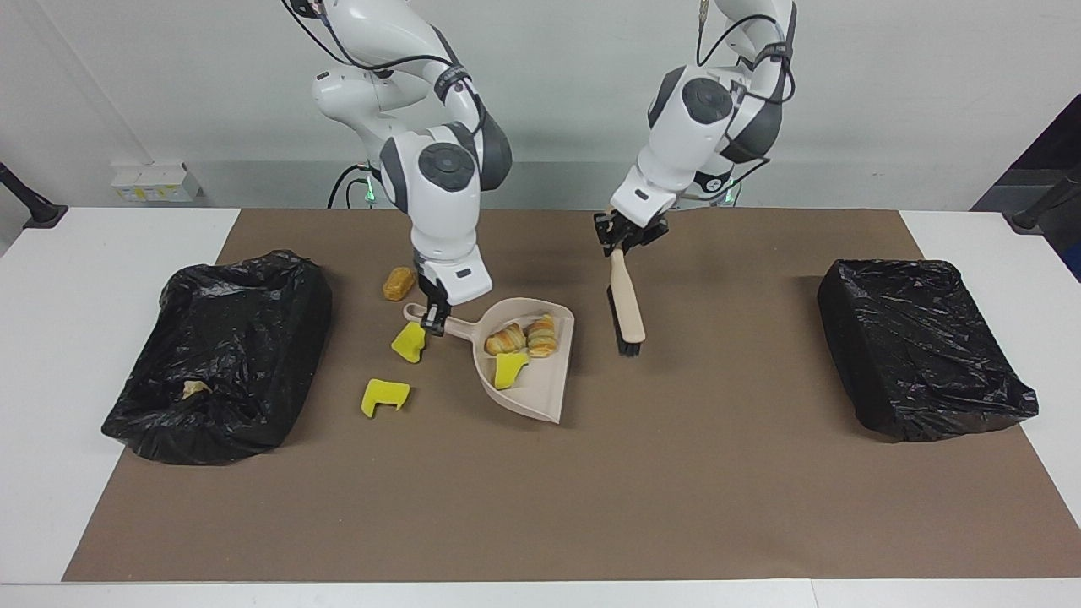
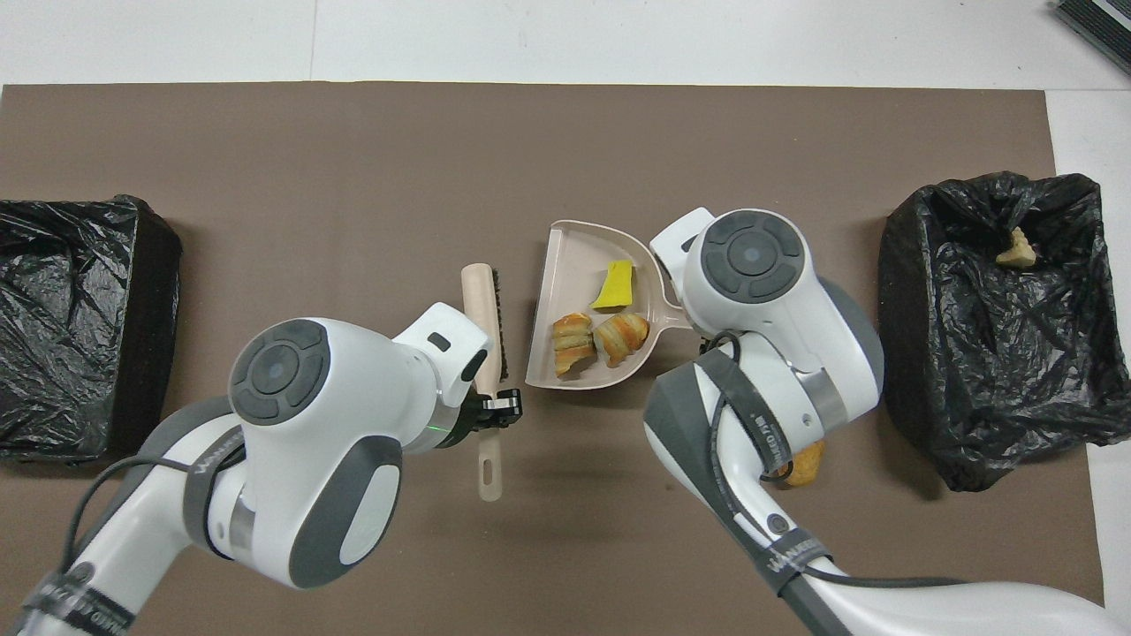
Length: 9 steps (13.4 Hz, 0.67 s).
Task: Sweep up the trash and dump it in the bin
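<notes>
My right gripper (image 1: 435, 319) is shut on the handle of the beige dustpan (image 1: 545, 388), which is raised slightly off the brown mat. In the dustpan (image 2: 574, 256) lie two croissants (image 2: 573, 334) (image 2: 623, 334) and a yellow sponge chunk (image 2: 615, 287). My left gripper (image 1: 623, 241) is shut on the handle of the brush (image 1: 627, 308), which hangs bristles down beside the pan toward the left arm's end. Loose trash lies beside the pan toward the right arm's end: a brown bun (image 1: 399, 284) and two yellow sponge chunks (image 1: 410, 342) (image 1: 384, 395).
An open bin lined with a black bag (image 1: 220, 355) stands at the right arm's end, with a pale scrap (image 1: 196, 388) inside. A second black-bagged bin (image 1: 925, 359) stands at the left arm's end. The mat (image 1: 540, 490) covers the table's middle.
</notes>
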{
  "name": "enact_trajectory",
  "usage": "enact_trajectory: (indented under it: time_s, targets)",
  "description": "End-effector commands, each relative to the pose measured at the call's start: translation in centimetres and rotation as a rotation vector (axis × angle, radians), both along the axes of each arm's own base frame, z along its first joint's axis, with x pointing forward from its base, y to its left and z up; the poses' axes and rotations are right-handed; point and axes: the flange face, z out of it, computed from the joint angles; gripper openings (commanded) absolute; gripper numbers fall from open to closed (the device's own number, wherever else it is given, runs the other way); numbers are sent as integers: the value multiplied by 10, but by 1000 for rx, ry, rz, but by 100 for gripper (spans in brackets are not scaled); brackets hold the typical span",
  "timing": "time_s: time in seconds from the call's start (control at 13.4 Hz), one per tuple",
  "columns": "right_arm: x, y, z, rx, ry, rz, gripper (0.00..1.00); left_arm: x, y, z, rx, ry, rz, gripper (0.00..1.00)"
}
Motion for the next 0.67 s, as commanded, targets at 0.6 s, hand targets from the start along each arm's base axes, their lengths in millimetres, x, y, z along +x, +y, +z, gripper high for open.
enact_trajectory:
  time_s: [0.6]
  targets:
    - [25, -241, 65, 85, 59, 69, 0, -120, -50, -119, 92, -97, 86, 0]
